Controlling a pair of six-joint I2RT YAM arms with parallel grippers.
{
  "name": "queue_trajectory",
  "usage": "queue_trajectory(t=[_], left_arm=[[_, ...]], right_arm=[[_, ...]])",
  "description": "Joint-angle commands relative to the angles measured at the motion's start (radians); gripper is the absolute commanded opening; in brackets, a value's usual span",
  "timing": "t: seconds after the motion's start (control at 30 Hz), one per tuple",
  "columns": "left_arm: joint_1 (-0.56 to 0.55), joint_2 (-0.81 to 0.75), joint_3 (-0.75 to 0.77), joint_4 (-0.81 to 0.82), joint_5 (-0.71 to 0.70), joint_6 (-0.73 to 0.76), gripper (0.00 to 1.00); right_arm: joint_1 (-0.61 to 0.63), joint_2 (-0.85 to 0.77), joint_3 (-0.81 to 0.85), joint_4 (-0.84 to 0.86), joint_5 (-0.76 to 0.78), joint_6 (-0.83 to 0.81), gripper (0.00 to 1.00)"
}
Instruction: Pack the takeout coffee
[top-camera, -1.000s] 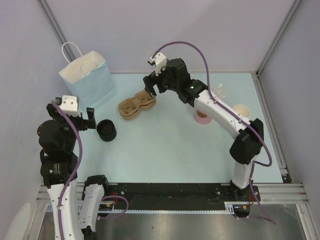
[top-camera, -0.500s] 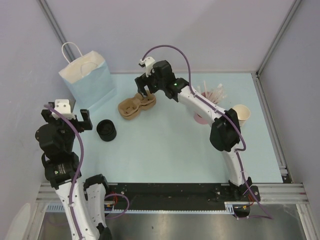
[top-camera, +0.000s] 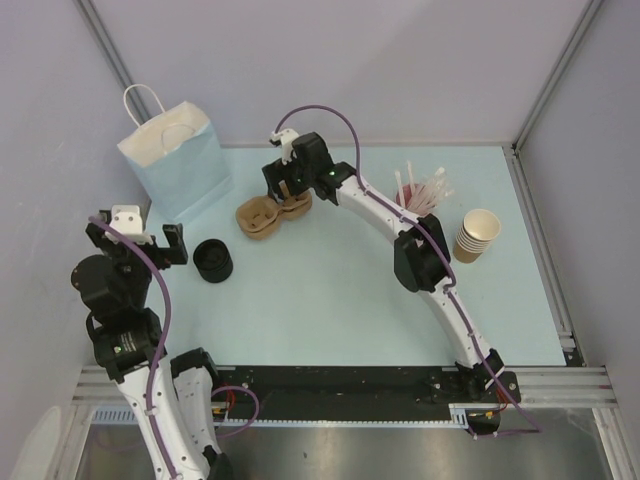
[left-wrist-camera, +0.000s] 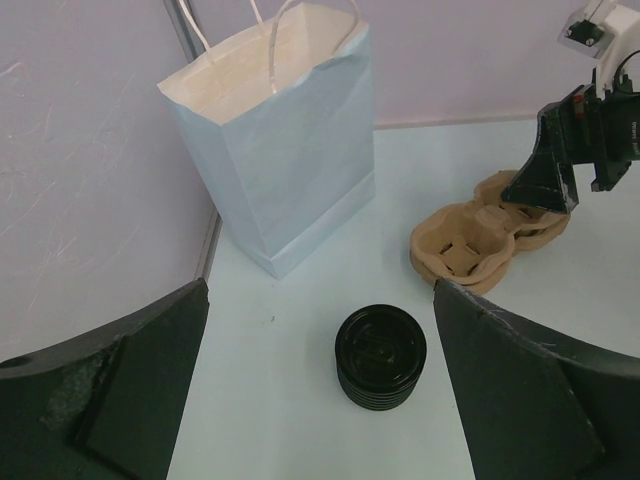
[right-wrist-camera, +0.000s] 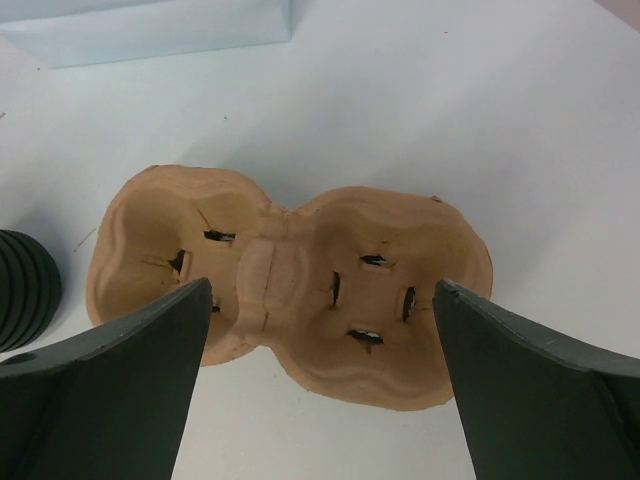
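Brown pulp carrier (right-wrist-camera: 290, 270) under splayed right gripper (right-wrist-camera: 320, 290), black lid stack (left-wrist-camera: 380, 355), blue bag (left-wrist-camera: 285, 150), left gripper (left-wrist-camera: 320, 290) splayed, empty

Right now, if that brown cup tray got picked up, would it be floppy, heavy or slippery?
Probably light: the tray looks like thin moulded pulp, both wells empty. Likely fairly stiff from its curved walls, though the narrow waist might flex. Its matte, rough surface should hardly slip in the open right pincer.
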Motion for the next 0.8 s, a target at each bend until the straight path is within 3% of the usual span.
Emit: queue_trajectory(t=[0.0,0.6,0.77], left_arm=[[0.02,-0.01,-0.01,0.039,0.053,-0.025,0.99],[0.032,-0.019,-0.024,0.042,0.07,-0.022,0.99],[0.034,-0.016,-0.027,0.045,0.07,-0.022,1.0]], right_arm=[[0.001,0.027,0.077,0.017,0.028,0.003,0.96],[0.051,0.136,0.167,-0.025,0.098,-0.067,0.83],[0.059,0.141,0.164,-0.043,0.083,-0.083,0.72]])
